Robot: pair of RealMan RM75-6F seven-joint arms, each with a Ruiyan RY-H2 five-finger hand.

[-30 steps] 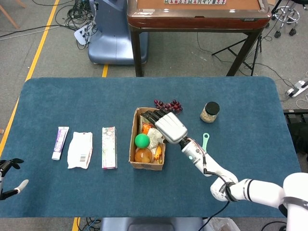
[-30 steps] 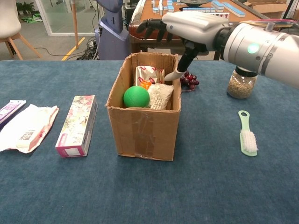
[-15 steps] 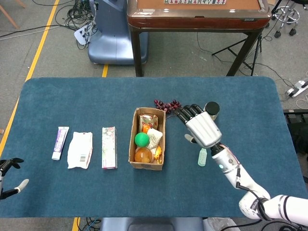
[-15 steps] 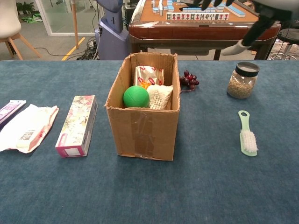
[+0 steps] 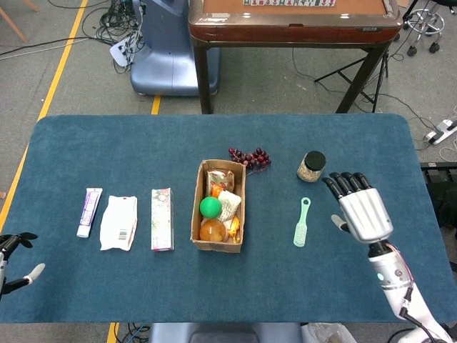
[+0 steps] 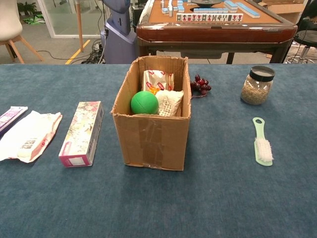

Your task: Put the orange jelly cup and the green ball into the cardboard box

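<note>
Now the right robot hand (image 5: 360, 211) is hovering empty above the table (image 5: 107, 150), fingers spread. Well to its left, the green ball (image 5: 210, 207) and the orange jelly cup (image 5: 212, 230) are sitting inside the cardboard box (image 6: 151, 139). Between them, a green brush (image 5: 302, 222) is lying. Far left, the left robot hand (image 5: 16, 261) is hanging open.

A matt brown cardboard box (image 6: 152, 134) with glossy tape sits on the napped blue cloth table cover (image 6: 223, 198). The smooth matt green ball (image 6: 144, 102) lies inside. The silvery right hand (image 5: 363, 212) looks like satin plastic.
</note>
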